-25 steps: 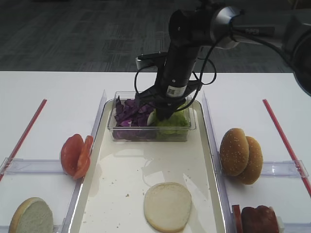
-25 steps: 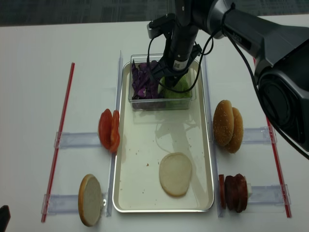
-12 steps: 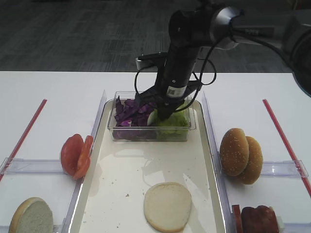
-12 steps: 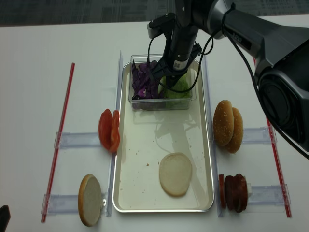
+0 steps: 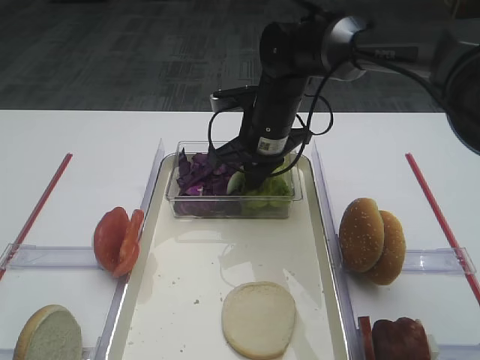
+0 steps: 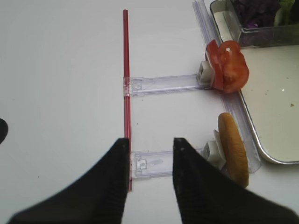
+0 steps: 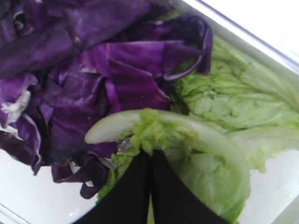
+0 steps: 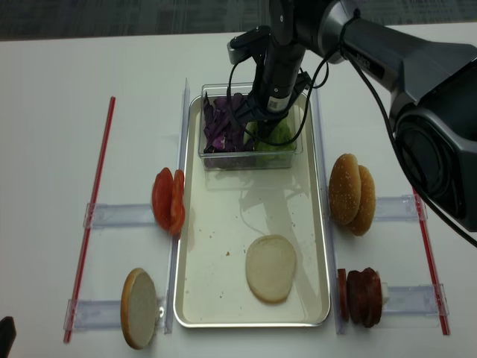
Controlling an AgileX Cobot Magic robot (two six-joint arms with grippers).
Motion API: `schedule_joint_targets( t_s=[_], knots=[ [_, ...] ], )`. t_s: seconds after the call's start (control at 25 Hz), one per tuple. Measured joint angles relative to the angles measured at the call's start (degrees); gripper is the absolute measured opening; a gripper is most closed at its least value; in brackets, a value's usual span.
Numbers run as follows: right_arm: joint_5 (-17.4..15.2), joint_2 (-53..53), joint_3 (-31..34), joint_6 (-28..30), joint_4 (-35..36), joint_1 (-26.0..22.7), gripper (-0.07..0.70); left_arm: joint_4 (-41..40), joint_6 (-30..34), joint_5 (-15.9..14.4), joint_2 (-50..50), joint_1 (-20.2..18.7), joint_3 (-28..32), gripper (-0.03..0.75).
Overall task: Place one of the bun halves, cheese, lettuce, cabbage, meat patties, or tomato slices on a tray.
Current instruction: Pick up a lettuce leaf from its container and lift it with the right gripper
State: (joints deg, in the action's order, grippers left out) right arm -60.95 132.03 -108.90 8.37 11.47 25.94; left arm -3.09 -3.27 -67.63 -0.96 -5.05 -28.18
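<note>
Nearest, at the front edge of the white bench [image 5: 82, 142]: a pale-faced bun half [image 5: 49, 334] at the left, standing on edge in a clear holder, and the meat patties [image 5: 400, 339] at the right.

On the tray [image 5: 187, 259], toward its near end: one bun half [image 5: 259, 319] lying flat, cut face up.

Mid-bench: tomato slices [image 5: 116, 238] upright beside the tray's left edge; two sesame bun halves [image 5: 371, 240] upright beside its right edge. A red strip [image 5: 34, 210] lies at each outer side.

Left claw [image 6: 148, 161]: spread, hovering over the bench near the left red strip, holding nothing.

Far end of the tray: a clear plastic tub [image 5: 232, 204] holding purple cabbage [image 7: 84, 70] on the left and lettuce [image 7: 224, 116] on the right.

Right claw [image 7: 150, 161]: reaching down into the tub, fingers pressed together, pinching a lettuce leaf at its frilly green part, just beside the cabbage.
</note>
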Motion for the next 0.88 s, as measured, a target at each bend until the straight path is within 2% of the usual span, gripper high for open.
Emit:
schedule_joint_targets(
  t_s=[0.16,0.56,0.88],
  knots=[
    [-0.5,0.0,-0.2,0.0,0.0,0.0,0.032,0.0,0.0,0.0,0.0,0.0,0.0,0.223],
    [-5.6,0.0,-5.8,0.0,-1.5,0.0,0.032,0.0,0.0,0.0,0.0,0.0,0.0,0.223],
    [-7.8,-1.5,-5.9,-0.1,-2.6,0.0,0.032,0.0,0.0,0.0,0.0,0.0,0.0,0.223]
  ],
)
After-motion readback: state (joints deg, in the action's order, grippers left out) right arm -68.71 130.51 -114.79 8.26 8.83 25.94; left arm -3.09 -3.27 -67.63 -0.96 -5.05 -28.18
